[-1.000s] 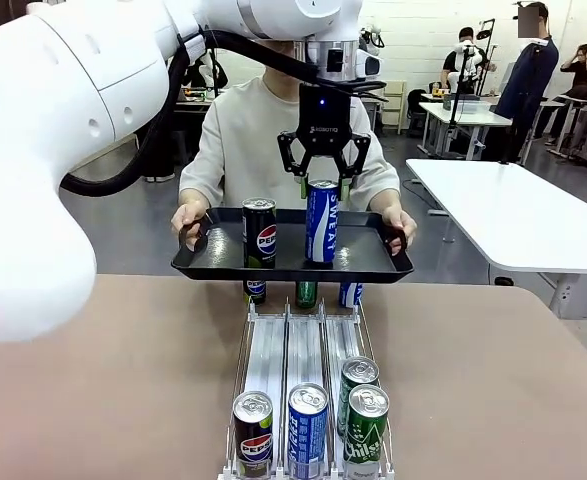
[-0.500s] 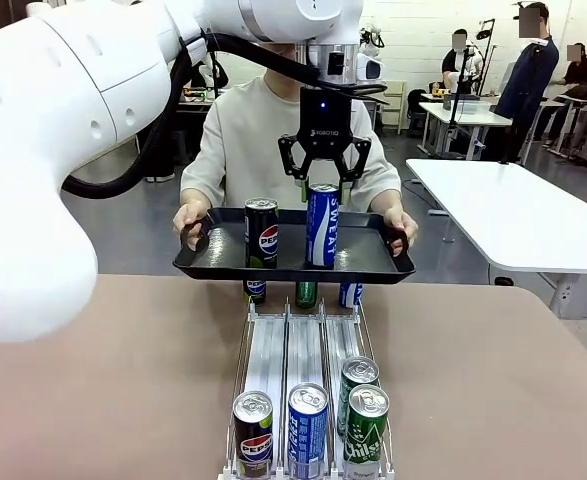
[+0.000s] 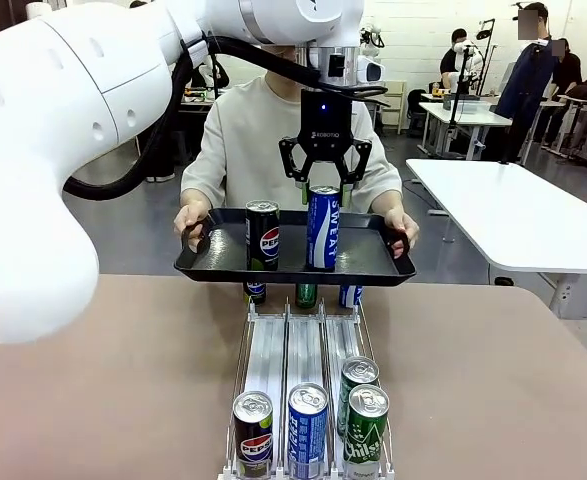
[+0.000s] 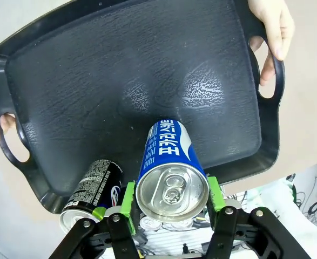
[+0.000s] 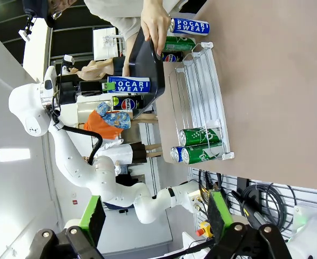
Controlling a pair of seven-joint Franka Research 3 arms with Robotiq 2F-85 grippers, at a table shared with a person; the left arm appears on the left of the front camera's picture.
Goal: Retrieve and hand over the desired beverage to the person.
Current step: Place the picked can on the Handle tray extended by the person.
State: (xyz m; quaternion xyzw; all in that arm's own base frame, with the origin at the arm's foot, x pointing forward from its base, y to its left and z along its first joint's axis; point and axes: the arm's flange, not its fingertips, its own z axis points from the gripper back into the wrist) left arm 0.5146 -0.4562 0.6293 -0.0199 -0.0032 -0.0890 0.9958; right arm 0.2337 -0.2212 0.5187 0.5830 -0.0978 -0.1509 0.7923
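tray (image 3: 368,262): black, held by the person (image 3: 248,140) at both handles, just past the surface's far edge.
blue can (image 3: 322,227): stands upright on tray, right of the Pepsi can (image 3: 262,235).
left claw (image 3: 325,184): I see green pads beside the can's top rim; touching or apart, cannot tell.
right claw (image 5: 155,218): spread, empty.
progress: I judge delivery nearly done; left: release, pull arm away.

Black tray (image 3: 373,262) with a textured matte surface. Blue can (image 3: 322,228) with white lettering and a silver top; black can (image 3: 262,236) bearing a red, white and blue roundel. Left gripper (image 3: 325,187): black body, green pads (image 4: 128,202). The person (image 3: 243,140) wears a light grey top. Green cans (image 3: 361,410) stand in the clear rack (image 3: 303,350).
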